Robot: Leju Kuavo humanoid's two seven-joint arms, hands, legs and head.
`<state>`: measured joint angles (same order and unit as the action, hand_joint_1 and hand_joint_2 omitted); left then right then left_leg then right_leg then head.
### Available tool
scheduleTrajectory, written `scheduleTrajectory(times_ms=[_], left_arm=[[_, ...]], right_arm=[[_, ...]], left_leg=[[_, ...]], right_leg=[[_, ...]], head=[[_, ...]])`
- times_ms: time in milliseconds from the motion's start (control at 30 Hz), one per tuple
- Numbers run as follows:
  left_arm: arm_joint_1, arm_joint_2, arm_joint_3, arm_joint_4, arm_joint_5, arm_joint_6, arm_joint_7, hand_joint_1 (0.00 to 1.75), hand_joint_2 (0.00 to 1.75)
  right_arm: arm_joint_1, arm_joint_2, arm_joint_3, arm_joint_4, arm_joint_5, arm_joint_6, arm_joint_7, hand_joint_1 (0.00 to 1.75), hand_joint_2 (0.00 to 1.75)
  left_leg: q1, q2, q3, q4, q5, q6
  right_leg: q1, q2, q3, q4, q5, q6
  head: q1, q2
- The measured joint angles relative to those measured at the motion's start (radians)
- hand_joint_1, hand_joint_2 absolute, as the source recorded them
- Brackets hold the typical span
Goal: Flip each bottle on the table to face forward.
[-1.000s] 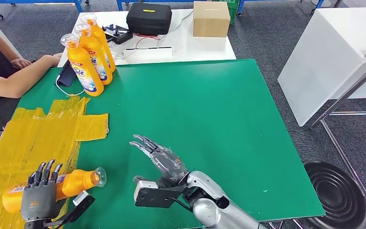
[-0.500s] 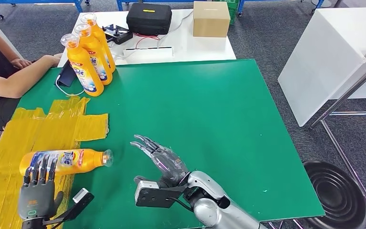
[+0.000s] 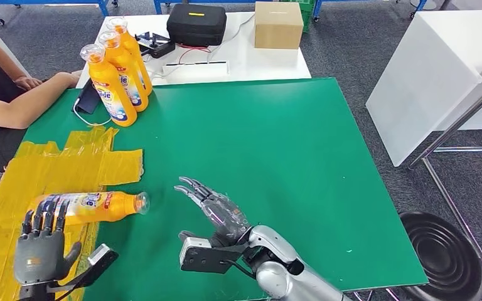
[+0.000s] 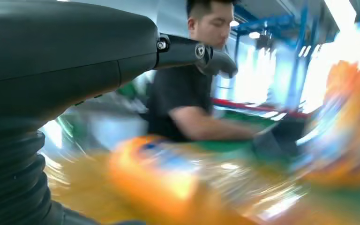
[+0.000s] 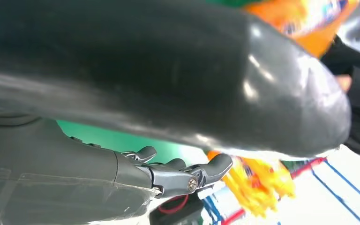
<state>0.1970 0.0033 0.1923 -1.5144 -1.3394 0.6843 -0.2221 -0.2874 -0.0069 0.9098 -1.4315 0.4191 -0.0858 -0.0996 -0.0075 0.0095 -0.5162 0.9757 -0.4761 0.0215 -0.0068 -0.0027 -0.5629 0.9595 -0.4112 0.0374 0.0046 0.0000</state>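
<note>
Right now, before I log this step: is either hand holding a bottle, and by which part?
Nothing is held. The left hand is open just short of the lying bottle; the right hand hovers open over the table.

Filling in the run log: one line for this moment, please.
lying bottle: label up, on yellow film | left hand: open, beside it | right hand: open | three bottles: upright

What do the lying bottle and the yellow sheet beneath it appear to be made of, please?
The lying bottle: probably orange plastic, glossy, with a printed label and a clear cap. The yellow sheet: seemingly thin translucent plastic film, judging by its wrinkles and shine. The green tabletop looks matte.
</note>
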Motion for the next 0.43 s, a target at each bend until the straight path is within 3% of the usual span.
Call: scheduleTrajectory(times_ms=[67, 100, 167, 300, 433], left_arm=[[0.012, -0.072, 0.015, -0.055, 0.323, -0.119, -0.21, 0.0, 0.0], [0.031, -0.102, -0.004, -0.095, 0.495, -0.208, -0.27, 0.0, 0.0], [0.072, -0.143, -0.093, -0.182, 0.737, -0.338, -0.275, 0.0, 0.0], [0.114, -0.169, -0.255, -0.281, 0.726, -0.313, -0.216, 0.0, 0.0], [0.124, -0.169, -0.307, -0.316, 0.701, -0.296, -0.213, 0.0, 0.0]], right_arm=[[0.067, 0.018, -0.02, -0.043, 0.047, -0.082, -0.084, 0.0, 0.0], [0.113, 0.03, -0.035, -0.079, 0.081, -0.134, -0.136, 0.0, 0.0], [0.198, 0.052, -0.06, -0.157, 0.15, -0.215, -0.202, 0.0, 0.0], [0.278, 0.07, -0.093, -0.248, 0.19, -0.245, -0.214, 0.0, 0.0], [0.299, 0.073, -0.115, -0.277, 0.191, -0.245, -0.223, 0.0, 0.0]], left_leg=[[0.0, -0.001, 0.0, 0.0, 0.0, 0.0], [-0.001, -0.001, -0.001, 0.0, 0.0, 0.0], [-0.001, -0.001, -0.002, 0.0, -0.001, 0.001], [-0.001, -0.001, -0.003, 0.0, -0.002, 0.001], [-0.001, -0.001, -0.002, 0.0, -0.002, 0.002]], right_leg=[[0.0, -0.001, 0.0, -0.001, 0.0, 0.0], [0.0, -0.001, 0.0, -0.001, 0.0, 0.0], [-0.001, -0.001, -0.001, -0.002, 0.0, 0.0], [-0.001, -0.001, -0.001, -0.003, -0.001, 0.0], [-0.001, -0.001, -0.001, -0.004, 0.0, 0.001]], head=[[0.0, 0.0], [0.0, 0.0], [0.0, 0.0], [0.0, 0.0], [0.0, 0.0]])
